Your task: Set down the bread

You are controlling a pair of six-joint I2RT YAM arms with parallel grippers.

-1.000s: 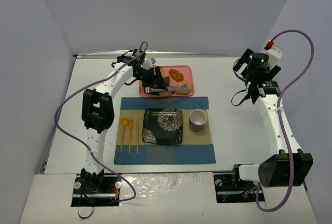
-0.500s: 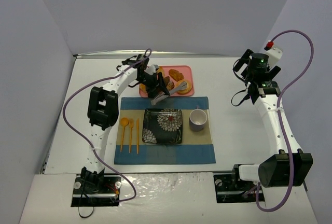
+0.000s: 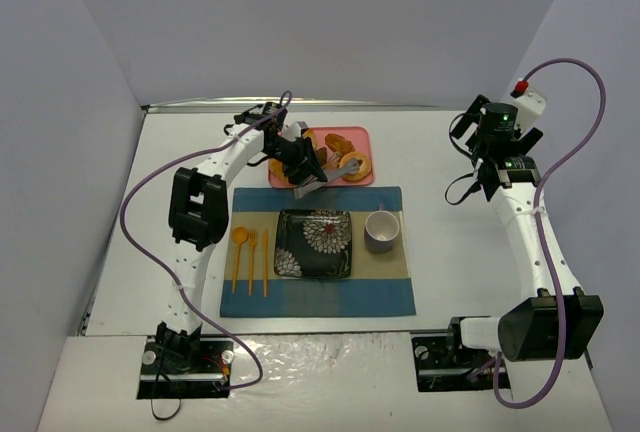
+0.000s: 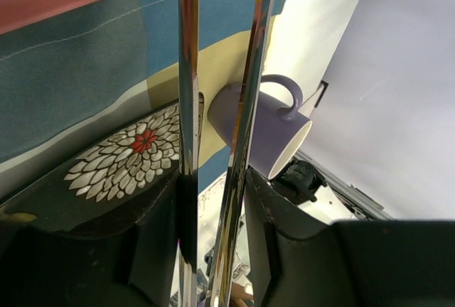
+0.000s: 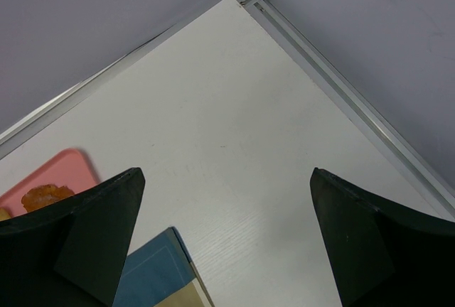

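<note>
**Top external view.** The left arm (image 3: 205,202) reaches over the far edge of the blue-and-tan placemat (image 3: 315,297) to the pink tray (image 3: 365,134). The left gripper (image 3: 303,167) is at the tray's near edge and carries metal tongs (image 3: 348,163). The grey end of the tongs lies at the bread (image 3: 360,169), a ring-shaped bun in the near right corner of the tray. This view does not show whether the tongs grip the bread. Other brown pastries (image 3: 338,142) lie farther back on the tray.

On the placemat, from left to right:
- an orange spoon (image 3: 239,242), fork (image 3: 252,252) and knife (image 3: 266,257);
- a black flower-patterned plate (image 3: 300,252);
- a pale purple cup (image 3: 381,230), just to the right of the plate.

The right arm (image 3: 520,212) stands over the bare table (image 3: 450,252), well apart from the tray.

**Left wrist view.** The two tong blades run up the frame with only a narrow gap between them. The gripper's dark fingers (image 4: 156,243) press against the blades' outer sides, so the gripper is clamped on the tongs. Behind the blades are the placemat, the plate and the cup, with the tray as a pink band along the top edge.

**Right wrist view.** The right gripper (image 5: 224,179) has its fingers spread wide apart, with nothing between them. Below it are the white table, a corner of the placemat, and a corner of the tray holding one golden-brown pastry (image 5: 46,195). Its type cannot be told.
</note>
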